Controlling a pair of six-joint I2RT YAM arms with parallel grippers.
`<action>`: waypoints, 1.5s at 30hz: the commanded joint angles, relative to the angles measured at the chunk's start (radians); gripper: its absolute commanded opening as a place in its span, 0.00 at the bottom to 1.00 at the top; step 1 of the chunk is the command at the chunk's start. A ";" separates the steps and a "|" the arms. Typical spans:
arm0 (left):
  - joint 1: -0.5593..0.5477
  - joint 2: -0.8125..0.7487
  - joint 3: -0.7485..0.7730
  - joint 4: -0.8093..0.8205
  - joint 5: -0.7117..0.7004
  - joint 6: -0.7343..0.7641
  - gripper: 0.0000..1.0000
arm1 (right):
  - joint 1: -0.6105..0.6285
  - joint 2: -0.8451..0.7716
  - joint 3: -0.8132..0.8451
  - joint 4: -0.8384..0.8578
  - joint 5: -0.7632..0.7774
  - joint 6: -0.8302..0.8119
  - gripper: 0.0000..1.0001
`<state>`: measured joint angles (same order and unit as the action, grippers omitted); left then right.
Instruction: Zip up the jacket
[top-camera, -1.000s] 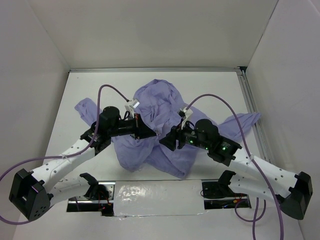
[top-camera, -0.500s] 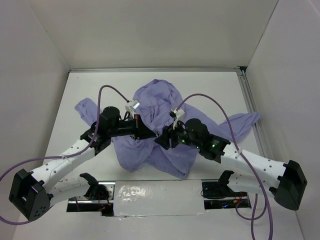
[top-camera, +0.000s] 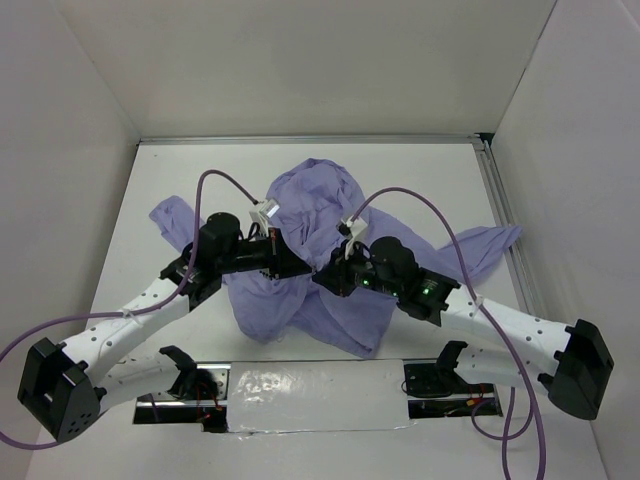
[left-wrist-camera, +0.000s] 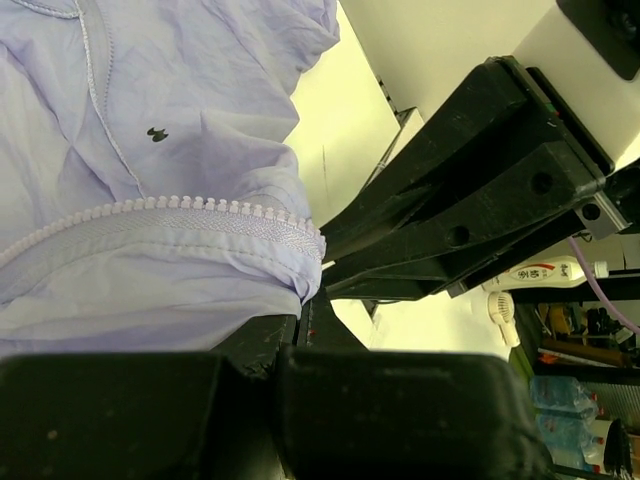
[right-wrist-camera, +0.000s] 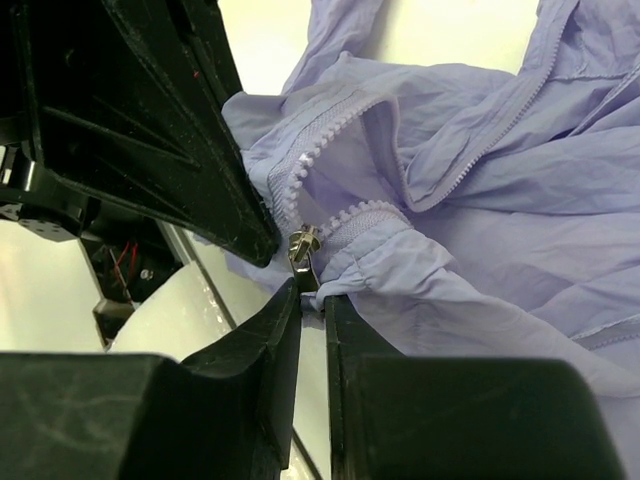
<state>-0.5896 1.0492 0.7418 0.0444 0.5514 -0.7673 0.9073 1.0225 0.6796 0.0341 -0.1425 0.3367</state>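
The lavender jacket lies crumpled mid-table, its front open. My left gripper is shut on the jacket's bottom hem beside the white zipper teeth. My right gripper meets it from the right. Its jaws are nearly shut and pinch the metal zipper pull at the bottom end of the zipper. The left gripper's black fingers sit right against the slider in the right wrist view, and the right gripper's fingers show in the left wrist view.
A jacket sleeve trails right toward the metal rail on the table's right edge. Another sleeve lies at the left. White walls enclose the table. A reflective strip lies at the near edge between the arm bases.
My right gripper has moved left, up to the left gripper at the jacket's lower edge, and has closed on the zipper pull. The left arm has stayed put.
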 joint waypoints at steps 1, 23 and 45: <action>0.004 -0.011 0.041 0.018 -0.024 -0.003 0.00 | 0.005 -0.036 0.034 -0.028 -0.023 0.018 0.00; -0.004 -0.008 -0.031 -0.031 -0.039 0.166 0.00 | -0.255 0.218 0.342 -0.427 -0.918 0.032 0.01; -0.033 0.002 -0.067 -0.123 -0.062 0.207 0.00 | -0.214 0.201 0.405 -0.632 -0.353 0.139 0.00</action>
<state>-0.6247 1.0435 0.6971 -0.0090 0.5171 -0.6003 0.6815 1.2552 1.0164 -0.5148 -0.5934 0.4850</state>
